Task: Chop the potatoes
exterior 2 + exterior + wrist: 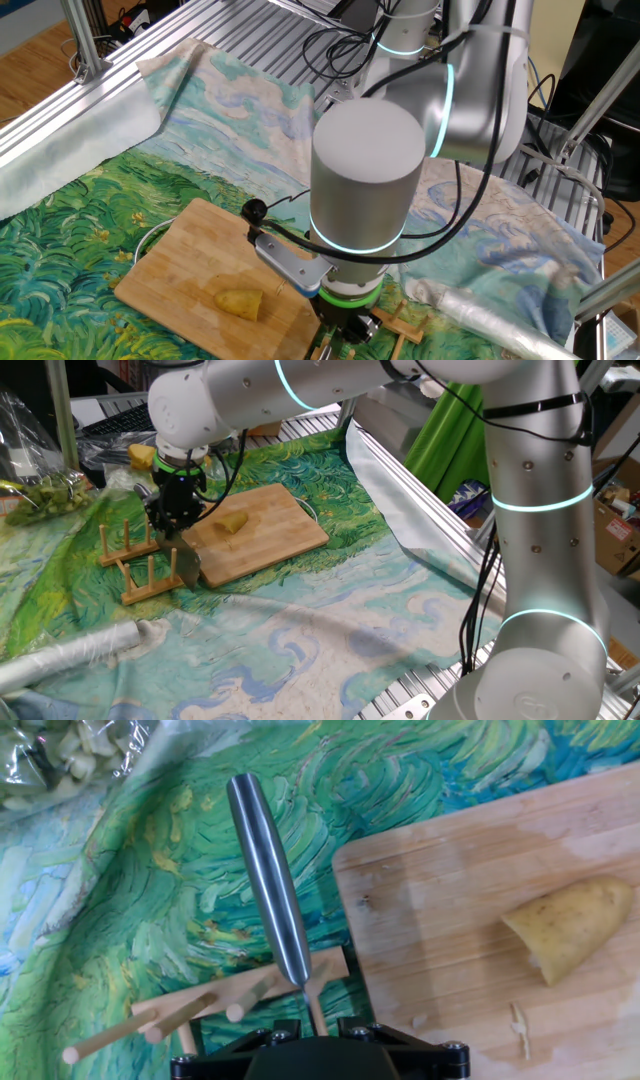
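Note:
One pale-yellow potato chunk (234, 522) lies on the wooden board (285, 510); it also shows in the other fixed view (240, 302) and at the right of the hand view (570, 925). A steel-handled knife (268, 880) rests in a wooden peg rack (200, 1015), just left of the board (450, 900); its silvery blade (188, 566) pokes out at the rack's near side. My gripper (320, 1025) hangs right over the rack, its fingers apart on either side of the knife's thin near end. It holds nothing I can see. It also shows in both fixed views (172, 520) (345, 330).
The rack (140, 565) stands on a painted cloth. A clear bag of pale cut pieces (60, 760) lies beyond the knife handle. A rolled plastic sheet (80, 650) lies near the cloth's front. A yellow object (142, 456) sits behind the arm.

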You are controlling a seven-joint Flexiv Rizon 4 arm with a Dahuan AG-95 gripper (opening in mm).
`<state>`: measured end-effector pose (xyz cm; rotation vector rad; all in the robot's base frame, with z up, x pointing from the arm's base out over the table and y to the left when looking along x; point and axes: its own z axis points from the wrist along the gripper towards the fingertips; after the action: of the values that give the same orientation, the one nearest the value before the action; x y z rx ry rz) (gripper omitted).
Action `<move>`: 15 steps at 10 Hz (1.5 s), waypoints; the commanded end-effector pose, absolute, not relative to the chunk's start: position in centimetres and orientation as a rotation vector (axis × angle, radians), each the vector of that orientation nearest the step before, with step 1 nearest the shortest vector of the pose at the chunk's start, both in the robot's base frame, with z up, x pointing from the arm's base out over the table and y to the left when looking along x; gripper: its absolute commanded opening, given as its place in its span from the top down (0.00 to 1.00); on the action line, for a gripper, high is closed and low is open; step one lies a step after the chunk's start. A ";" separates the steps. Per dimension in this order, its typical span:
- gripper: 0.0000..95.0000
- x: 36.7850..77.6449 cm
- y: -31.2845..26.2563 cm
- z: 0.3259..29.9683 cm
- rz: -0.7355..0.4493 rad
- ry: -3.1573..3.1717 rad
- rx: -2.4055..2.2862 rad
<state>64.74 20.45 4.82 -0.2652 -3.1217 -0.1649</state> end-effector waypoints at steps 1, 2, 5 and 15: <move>0.80 64.8 20.4 4.6 -0.179 -3.119 -0.267; 0.80 64.8 20.5 4.2 -0.181 -3.120 -0.270; 0.80 64.9 20.7 3.6 -0.184 -3.121 -0.272; 1.00 65.0 20.8 2.9 -0.192 -3.127 -0.249</move>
<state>65.06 20.96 3.04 -0.2452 -3.1283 -0.2012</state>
